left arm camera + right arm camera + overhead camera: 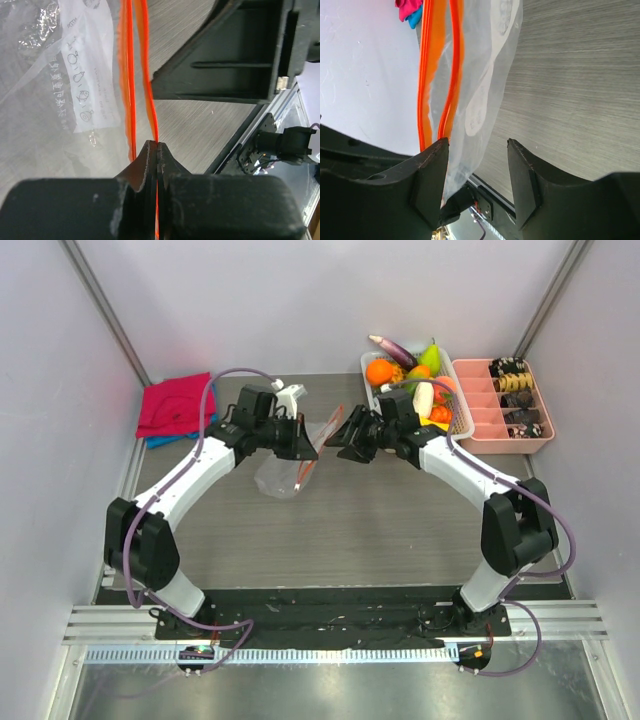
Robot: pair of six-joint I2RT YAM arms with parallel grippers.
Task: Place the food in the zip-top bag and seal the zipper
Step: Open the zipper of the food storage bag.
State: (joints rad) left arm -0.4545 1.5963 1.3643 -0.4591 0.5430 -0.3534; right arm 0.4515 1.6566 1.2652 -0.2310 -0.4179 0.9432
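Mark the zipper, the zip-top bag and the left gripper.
zipper [126,75], left wrist view, on the orange-red strip
zip-top bag [90,75], left wrist view, on its white label
left gripper [156,146], left wrist view, between fingertips shut on the zipper

grey table [380,530] | red cloth [172,403] far-left | white basket [465,422], pink tray [505,445] far-right

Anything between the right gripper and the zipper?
Nothing visible does. The open right gripper straddles the edge of the zip-top bag, with the zipper running down to one of its fingers. The left gripper pinches the same strip.
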